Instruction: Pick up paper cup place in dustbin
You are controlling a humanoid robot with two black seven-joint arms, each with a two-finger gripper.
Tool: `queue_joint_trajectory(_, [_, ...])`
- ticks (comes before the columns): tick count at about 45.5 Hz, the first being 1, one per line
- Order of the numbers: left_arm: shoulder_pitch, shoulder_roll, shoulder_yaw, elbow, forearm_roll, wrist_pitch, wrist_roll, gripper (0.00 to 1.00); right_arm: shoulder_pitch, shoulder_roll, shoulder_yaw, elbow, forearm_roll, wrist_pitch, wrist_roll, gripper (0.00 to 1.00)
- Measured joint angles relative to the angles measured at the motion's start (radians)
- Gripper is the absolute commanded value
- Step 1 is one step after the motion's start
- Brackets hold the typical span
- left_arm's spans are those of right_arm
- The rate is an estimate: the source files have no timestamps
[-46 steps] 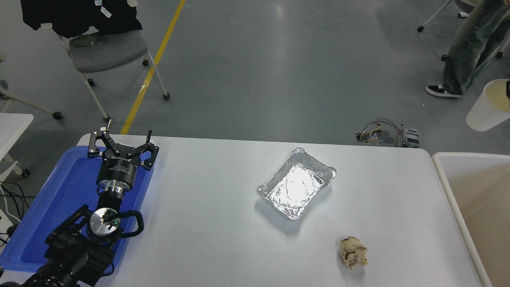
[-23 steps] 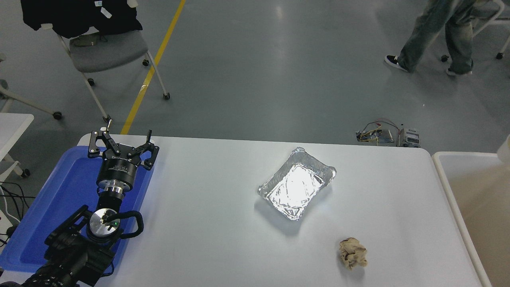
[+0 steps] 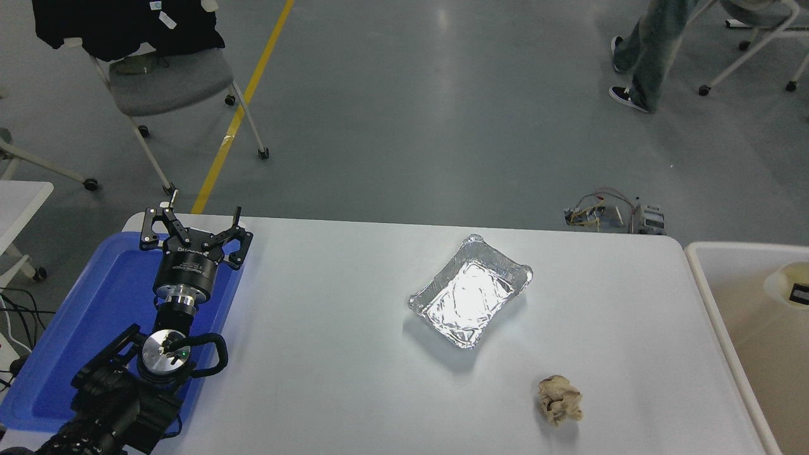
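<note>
Paper cup (image 3: 785, 285) held, being lowered into dustbin (image 3: 706, 297), edge-cropped; left hand (image 3: 192, 222) fingers apart, parked.

White counter (image 3: 354, 379) across the middle, smooth and plain. On its left edge, a bright blue tray (image 3: 76, 328), and over it the left gripper (image 3: 193, 227), matte black with a silver metal ring behind it. Centre, the foil tray (image 3: 469, 292), crinkled silver, flashing white where the light hits. Nearer, a crumpled paper ball (image 3: 559, 399), tan with darker brown creases. At the right edge, the dustbin (image 3: 708, 297), white rim, beige inside, and in it the paper cup (image 3: 787, 285), cream inside with the right gripper's black fingertip at it. Beyond, a grey floor (image 3: 411, 126) with a yellow line (image 3: 243, 107), and a grey chair (image 3: 170, 79) draped in black cloth.
</note>
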Motion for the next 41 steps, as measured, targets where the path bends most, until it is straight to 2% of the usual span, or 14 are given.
queue_joint_trajectory(20, [0.0, 0.0, 0.0, 0.0, 0.0, 0.0, 0.0, 1.0, -0.072, 0.016, 0.035, -0.015, 0.028, -0.053, -0.001, 0.0])
queue_joint_trajectory(24, [0.0, 0.0, 0.0, 0.0, 0.0, 0.0, 0.0, 1.0, -0.075, 0.017, 0.037, -0.015, 0.029, -0.056, -0.001, 0.36])
queue_joint_trajectory(28, [0.0, 0.0, 0.0, 0.0, 0.0, 0.0, 0.0, 1.0, -0.077, 0.017, 0.038, -0.015, 0.031, -0.057, -0.002, 0.6])
queue_joint_trajectory(31, [0.0, 0.0, 0.0, 0.0, 0.0, 0.0, 0.0, 1.0, -0.078, 0.016, 0.039, -0.015, 0.032, -0.058, -0.002, 0.99])
queue_joint_trajectory(41, [0.0, 0.0, 0.0, 0.0, 0.0, 0.0, 0.0, 1.0, -0.074, 0.014, 0.04, -0.006, 0.035, -0.06, -0.002, 1.0])
